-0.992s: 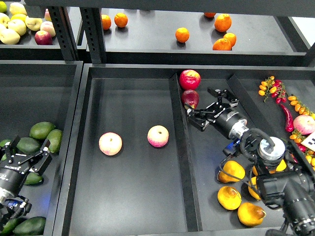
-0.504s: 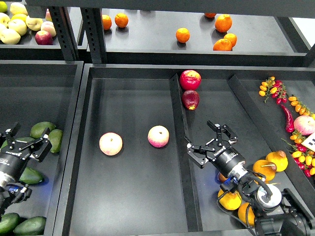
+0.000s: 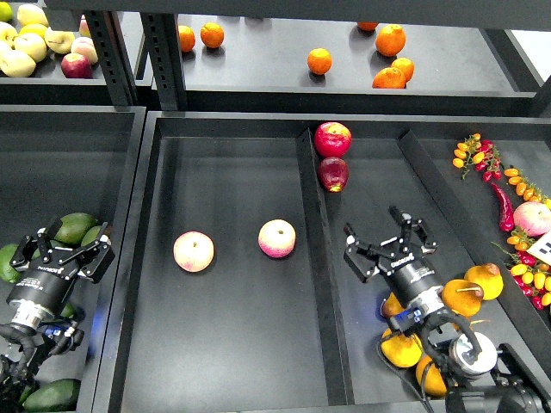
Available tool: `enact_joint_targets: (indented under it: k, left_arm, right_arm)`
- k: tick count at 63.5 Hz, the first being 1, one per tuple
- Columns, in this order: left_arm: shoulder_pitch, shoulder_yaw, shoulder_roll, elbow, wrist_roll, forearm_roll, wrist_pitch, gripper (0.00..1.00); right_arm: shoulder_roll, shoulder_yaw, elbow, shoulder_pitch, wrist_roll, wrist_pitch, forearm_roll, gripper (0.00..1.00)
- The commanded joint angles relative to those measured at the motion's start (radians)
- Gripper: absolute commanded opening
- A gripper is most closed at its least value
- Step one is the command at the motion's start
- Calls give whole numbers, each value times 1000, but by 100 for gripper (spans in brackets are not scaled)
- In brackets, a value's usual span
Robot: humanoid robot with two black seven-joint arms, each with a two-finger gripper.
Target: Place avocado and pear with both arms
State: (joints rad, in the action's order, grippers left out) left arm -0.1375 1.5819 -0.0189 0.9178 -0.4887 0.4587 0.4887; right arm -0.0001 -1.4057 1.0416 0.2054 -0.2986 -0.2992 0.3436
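Several dark green avocados lie in the left bin: one [image 3: 76, 225] just behind my left gripper, one [image 3: 7, 258] at the left edge, one [image 3: 52, 394] at the bottom. My left gripper [image 3: 67, 248] is open and empty, right by the nearest avocado. Several yellow-orange pears lie in the right bin, among them one [image 3: 485, 280] with a stem, one [image 3: 461, 298] beside it and one [image 3: 402, 349] under my arm. My right gripper [image 3: 387, 243] is open and empty, just up and left of the pears.
Two pink-yellow apples [image 3: 194, 251] [image 3: 276, 238] lie in the middle tray [image 3: 224, 370]. Two red apples [image 3: 332, 138] [image 3: 332, 173] sit beside its right divider [image 3: 317, 258]. Oranges [image 3: 319, 60] and pale apples [image 3: 26, 43] are on the back shelf. Chillies and small tomatoes [image 3: 482, 159] lie at the far right.
My right gripper pulled back from the red apples toward the pears and turned. My left gripper moved right and up toward the avocados. Both stayed open.
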Motion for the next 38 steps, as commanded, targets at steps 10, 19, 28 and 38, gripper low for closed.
enact_joint_targets:
  k: [10,19,28,38]
  left_arm:
    - [-17,21,19,200,0,-11,0,99]
    - [39,23,19,309,0,-26,0,99]
    - [110,10,19,360,0,-92,0,99]
    - [196,-3,19,369,0,-97,0,99]
  right_arm:
    - [0,-42,173,43,15,52,-54,99]
    - [0,-44,218,-29,16,40,-106,99]
    - [0,-42,245,-126,16,17,-107,99]
    - [0,-26,250,-259,15,-52,-106,99]
